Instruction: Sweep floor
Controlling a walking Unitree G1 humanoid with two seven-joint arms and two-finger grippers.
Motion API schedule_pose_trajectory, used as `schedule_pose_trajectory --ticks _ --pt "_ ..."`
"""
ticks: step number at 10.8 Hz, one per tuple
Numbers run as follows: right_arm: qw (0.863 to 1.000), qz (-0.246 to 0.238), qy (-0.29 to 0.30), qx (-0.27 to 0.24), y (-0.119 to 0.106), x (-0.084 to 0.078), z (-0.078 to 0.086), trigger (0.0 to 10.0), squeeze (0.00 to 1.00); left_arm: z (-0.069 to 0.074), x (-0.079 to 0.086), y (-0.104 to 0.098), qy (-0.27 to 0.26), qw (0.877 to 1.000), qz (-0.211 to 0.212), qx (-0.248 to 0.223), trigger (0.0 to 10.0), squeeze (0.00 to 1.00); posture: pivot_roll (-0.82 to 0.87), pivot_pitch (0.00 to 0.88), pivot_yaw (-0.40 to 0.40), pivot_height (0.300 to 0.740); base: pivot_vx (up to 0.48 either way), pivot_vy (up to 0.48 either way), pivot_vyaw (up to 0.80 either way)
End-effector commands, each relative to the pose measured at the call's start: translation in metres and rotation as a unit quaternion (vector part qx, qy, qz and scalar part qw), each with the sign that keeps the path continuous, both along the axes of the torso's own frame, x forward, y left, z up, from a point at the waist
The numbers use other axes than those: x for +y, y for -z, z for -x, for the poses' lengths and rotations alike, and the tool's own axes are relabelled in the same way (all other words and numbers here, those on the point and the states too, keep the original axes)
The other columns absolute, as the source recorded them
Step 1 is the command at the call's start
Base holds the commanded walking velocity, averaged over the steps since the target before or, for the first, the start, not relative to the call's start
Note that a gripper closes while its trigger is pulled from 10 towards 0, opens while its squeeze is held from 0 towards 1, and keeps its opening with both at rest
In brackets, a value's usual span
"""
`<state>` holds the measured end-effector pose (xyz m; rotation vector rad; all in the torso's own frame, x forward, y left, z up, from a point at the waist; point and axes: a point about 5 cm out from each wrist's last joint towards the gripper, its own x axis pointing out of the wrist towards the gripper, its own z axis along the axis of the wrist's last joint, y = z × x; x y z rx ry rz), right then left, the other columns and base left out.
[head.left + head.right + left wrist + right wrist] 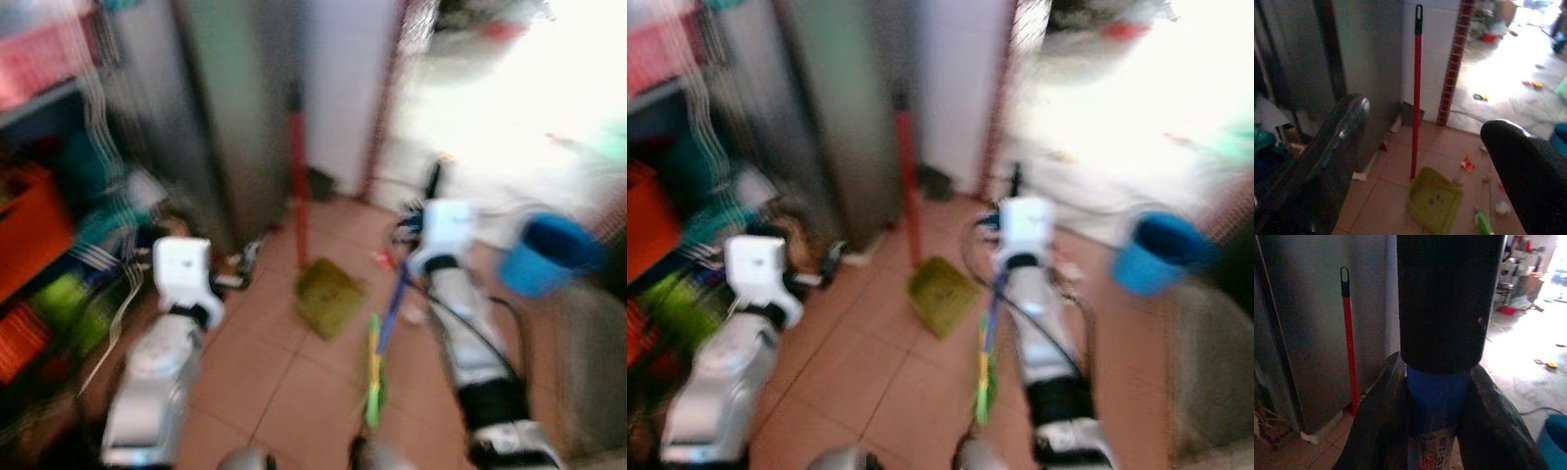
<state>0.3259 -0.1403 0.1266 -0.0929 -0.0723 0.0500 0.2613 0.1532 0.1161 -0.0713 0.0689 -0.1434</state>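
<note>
Though both head views are blurred, the left eye view shows the yellow-green dustpan (329,294) lying on the terracotta tile floor (255,382) at the frame's centre, its red handle (297,186) rising straight up against the grey metal cabinet (235,108). Right of centre, the right gripper (423,217) holds the broom (384,338), whose blue and green shaft slants down to the lower middle. A blue bucket (549,257) sits at right, and a rack of orange crates (29,235) fills the left edge.

Lower left in the right eye view, the left gripper (759,279) is raised above the tiles, apart from the dustpan.

Seen from the left wrist, two black fingers (1327,156) stand wide apart with nothing between them; the dustpan lies on the tiles in the gap beyond, near small scraps of litter (1467,164).

Along the right wrist, the fingers (1376,421) are closed around the broom's blue shaft, below its black grip.
</note>
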Motion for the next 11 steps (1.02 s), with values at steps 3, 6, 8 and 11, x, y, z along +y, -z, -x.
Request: schedule_pose_trajectory --ticks 3,6,8,11 --pt "1.0 0.002 0.001 -0.012 -0.0068 -0.0032 -0.0037 10.0 0.0 -0.0056 -0.0015 -0.0069 0.007 1.0 -0.017 -0.013 10.0 0.0 0.02 0.052 0.024 0.74 0.0 0.32 -0.67" --pt "1.0 -0.004 -0.004 -0.013 -0.0071 -0.0024 -0.0047 10.0 0.0 -0.0066 0.0012 -0.01 0.016 1.0 0.01 -0.012 10.0 0.0 0.02 0.046 0.025 0.74 0.0 0.0 0.0" --pt "1.0 -0.004 -0.01 -0.012 -0.0073 -0.001 -0.0058 10.0 0.0 -0.0074 0.002 -0.0102 0.009 1.0 0.008 -0.015 10.0 0.0 0.01 0.044 0.024 0.74 0.15 0.0 -0.58" --pt "0.999 -0.013 -0.029 -0.01 -0.0059 0.0033 -0.004 10.0 0.0 -0.0048 -0.0053 -0.0063 0.026 0.999 0.02 -0.008 10.0 0.0 0.01 0.043 0.019 0.74 0.454 0.0 -0.48"
